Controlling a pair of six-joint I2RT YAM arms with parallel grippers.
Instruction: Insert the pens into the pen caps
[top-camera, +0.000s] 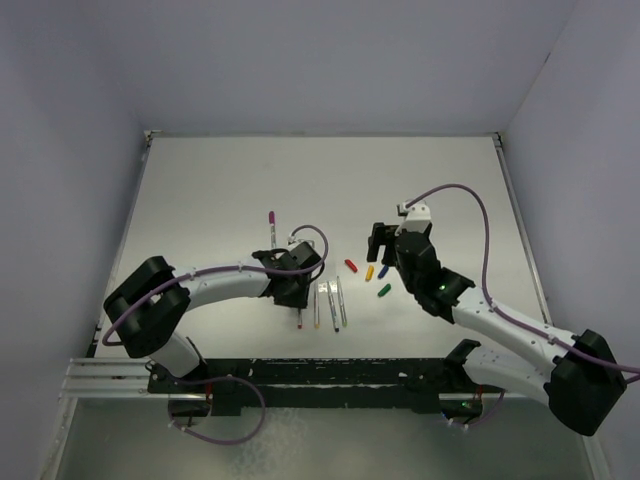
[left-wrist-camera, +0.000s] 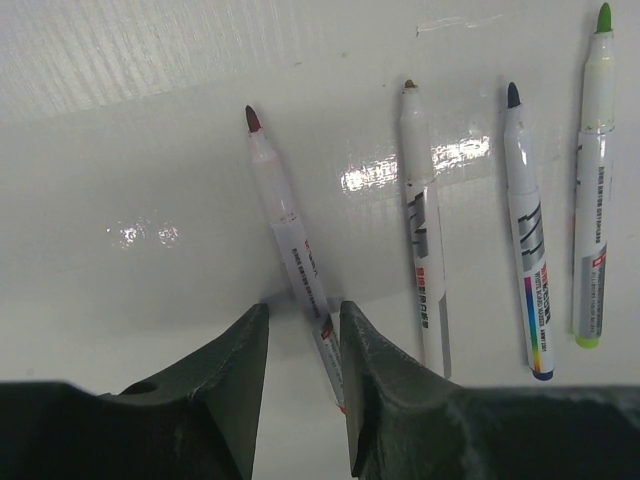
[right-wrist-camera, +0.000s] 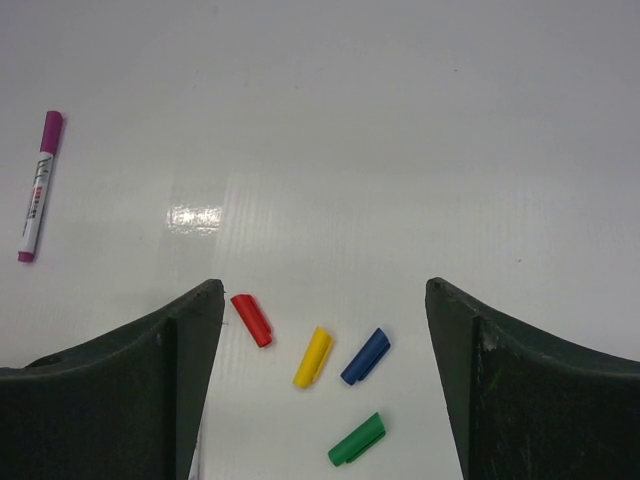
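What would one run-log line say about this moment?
left gripper: jaws astride red-tipped pen, gap on one side | right gripper: open above red cap, yellow cap, blue cap, green cap | magenta pen: capped

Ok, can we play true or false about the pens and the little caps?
1. Four caps lie loose: red cap, yellow cap, blue cap, green cap. True.
2. The right gripper holds the green cap. False: it is open and holds nothing.
3. The magenta pen wears its cap. True.
4. The left gripper has its fingers either side of a green-tipped pen. False: the red-tipped pen lies between them.
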